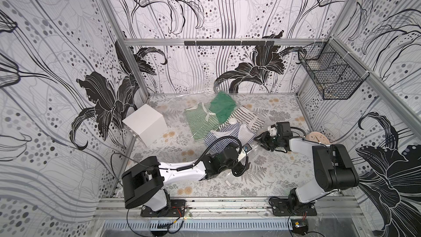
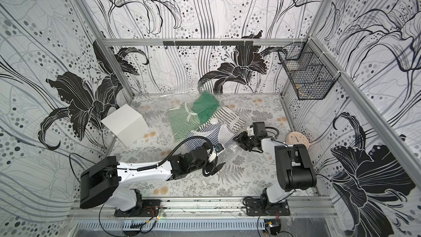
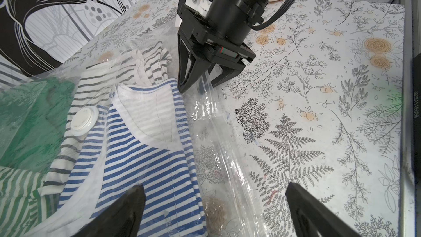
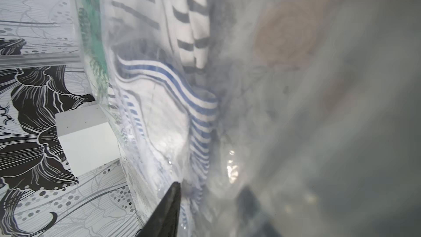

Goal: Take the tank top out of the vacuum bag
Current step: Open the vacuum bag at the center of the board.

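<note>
The clear vacuum bag (image 1: 198, 96) (image 3: 211, 119) lies on the table, its white valve cap (image 1: 232, 121) (image 3: 83, 119) on top. Several garments lie inside it. The blue-and-white striped tank top (image 1: 218, 134) (image 2: 205, 133) (image 3: 141, 156) (image 4: 200, 115) is nearest the arms. My left gripper (image 1: 247, 153) (image 3: 214, 201) hovers open over the tank top's hem and the bag's zip edge. My right gripper (image 1: 258, 139) (image 3: 200, 86) (image 4: 211, 188) straddles the bag's edge. One of its fingers (image 4: 168, 206) is outside the plastic and the other behind it, with a gap still between them.
A white box (image 1: 145, 125) stands at the left of the table. A round pale disc (image 1: 317, 137) lies by the right wall, and a black wire basket (image 1: 330, 74) hangs above it. A small white piece (image 1: 227, 182) lies near the front.
</note>
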Robot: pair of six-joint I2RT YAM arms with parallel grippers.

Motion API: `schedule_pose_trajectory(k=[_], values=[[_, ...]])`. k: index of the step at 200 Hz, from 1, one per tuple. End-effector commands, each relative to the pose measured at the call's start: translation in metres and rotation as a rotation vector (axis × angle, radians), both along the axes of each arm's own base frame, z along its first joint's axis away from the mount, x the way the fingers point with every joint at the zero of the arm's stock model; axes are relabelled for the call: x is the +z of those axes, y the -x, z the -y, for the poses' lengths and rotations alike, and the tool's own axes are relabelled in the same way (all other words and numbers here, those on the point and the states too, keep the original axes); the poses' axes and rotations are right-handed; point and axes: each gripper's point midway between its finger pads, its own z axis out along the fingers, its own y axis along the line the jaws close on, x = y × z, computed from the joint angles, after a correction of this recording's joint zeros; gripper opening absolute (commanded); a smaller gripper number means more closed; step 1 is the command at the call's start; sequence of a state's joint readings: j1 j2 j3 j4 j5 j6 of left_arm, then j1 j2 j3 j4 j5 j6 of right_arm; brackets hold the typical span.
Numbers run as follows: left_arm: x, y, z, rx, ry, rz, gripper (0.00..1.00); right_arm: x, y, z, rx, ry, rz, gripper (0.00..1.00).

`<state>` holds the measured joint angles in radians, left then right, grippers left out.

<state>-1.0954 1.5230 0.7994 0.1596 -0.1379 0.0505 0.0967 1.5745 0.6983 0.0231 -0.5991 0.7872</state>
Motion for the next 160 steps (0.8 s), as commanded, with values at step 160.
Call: schedule_pose_trajectory(k=[160], values=[[-0.029, -0.066, 0.025, 0.229, -0.241, 0.088, 0.86, 0.077, 0.02, -0.047, 0.169, -0.094, 0.154, 0.0]])
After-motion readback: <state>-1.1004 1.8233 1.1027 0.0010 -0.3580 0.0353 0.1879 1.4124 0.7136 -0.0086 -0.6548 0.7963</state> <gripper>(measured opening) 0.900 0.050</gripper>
